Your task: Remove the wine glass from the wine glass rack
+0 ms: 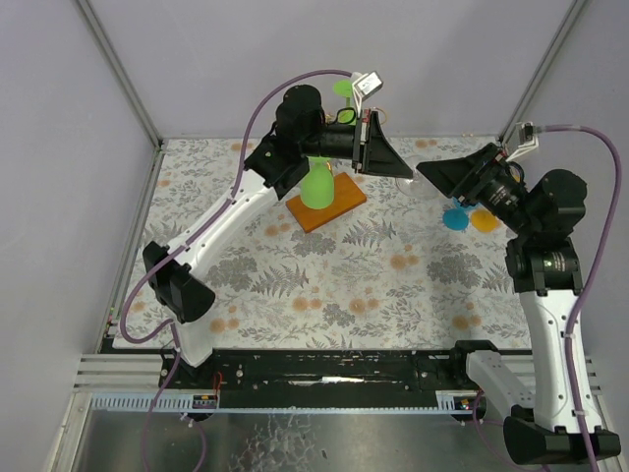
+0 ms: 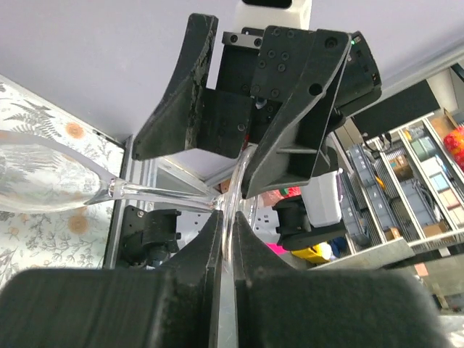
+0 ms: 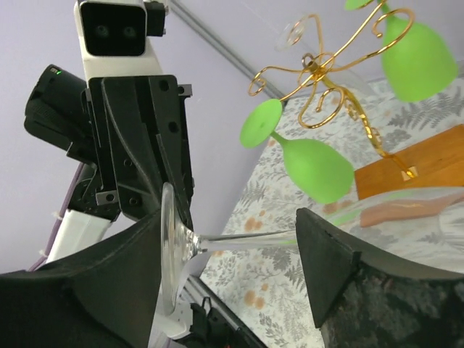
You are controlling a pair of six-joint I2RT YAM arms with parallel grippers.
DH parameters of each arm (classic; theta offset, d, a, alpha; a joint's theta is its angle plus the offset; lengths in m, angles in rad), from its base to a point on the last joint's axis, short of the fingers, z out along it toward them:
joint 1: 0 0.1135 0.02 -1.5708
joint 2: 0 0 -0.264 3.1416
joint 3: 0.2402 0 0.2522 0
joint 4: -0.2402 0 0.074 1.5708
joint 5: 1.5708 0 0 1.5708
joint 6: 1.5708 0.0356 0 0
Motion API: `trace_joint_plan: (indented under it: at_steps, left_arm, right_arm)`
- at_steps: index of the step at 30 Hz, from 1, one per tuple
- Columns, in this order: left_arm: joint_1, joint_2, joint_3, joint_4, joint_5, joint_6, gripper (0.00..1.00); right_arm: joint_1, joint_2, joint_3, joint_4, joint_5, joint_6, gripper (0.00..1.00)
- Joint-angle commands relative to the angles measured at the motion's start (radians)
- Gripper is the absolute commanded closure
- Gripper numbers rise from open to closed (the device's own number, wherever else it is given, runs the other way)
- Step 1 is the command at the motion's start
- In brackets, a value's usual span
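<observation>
A clear wine glass hangs upside down in the air between my two grippers. My left gripper (image 2: 227, 217) is shut on the rim of its foot (image 2: 230, 190); the stem (image 2: 156, 193) runs down to the bowl (image 2: 36, 174). My right gripper (image 3: 228, 217) is open, its fingers (image 3: 333, 264) above and below the foot (image 3: 167, 250). The grippers meet tip to tip in the top view, left (image 1: 401, 169) and right (image 1: 437, 175). The gold wire rack (image 3: 319, 87) on its orange base (image 3: 417, 163) stands behind, with green glasses (image 3: 312, 163) hanging.
A second green glass (image 3: 417, 54) hangs on the rack's far side. In the top view the orange base (image 1: 344, 202) sits mid-back on the floral mat, below my left arm. A blue item (image 1: 455, 216) and an orange item (image 1: 484, 218) lie under my right wrist.
</observation>
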Motion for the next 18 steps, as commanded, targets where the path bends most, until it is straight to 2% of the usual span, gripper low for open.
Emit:
trace_joint_plan:
  at_steps: [1,4,6,10,14,18]
  left_arm:
    - [-0.008,0.003,0.064,0.122,0.096,0.006,1.00]
    - [-0.014,0.010,0.091,0.091,0.124,0.059,1.00]
    - [-0.022,0.015,0.113,0.024,0.135,0.145,1.00]
    - [-0.056,0.002,0.151,-0.193,0.099,0.464,1.00]
    - [-0.117,-0.039,0.154,-0.421,-0.040,0.821,1.00]
    - [-0.185,-0.128,0.043,-0.476,-0.208,1.104,1.00]
  right_arm:
    - [0.003,-0.025,0.149,-0.226,0.184,-0.116,0.23]
    - [0.003,0.001,0.248,-0.351,0.292,-0.123,0.22]
    - [0.003,0.030,0.318,-0.430,0.348,-0.125,0.20]
    - [0.003,0.103,0.418,-0.567,0.399,-0.122,0.19]
    - [0.003,0.134,0.434,-0.628,0.421,-0.092,0.19]
    - [0.002,0.155,0.456,-0.691,0.435,-0.081,0.19]
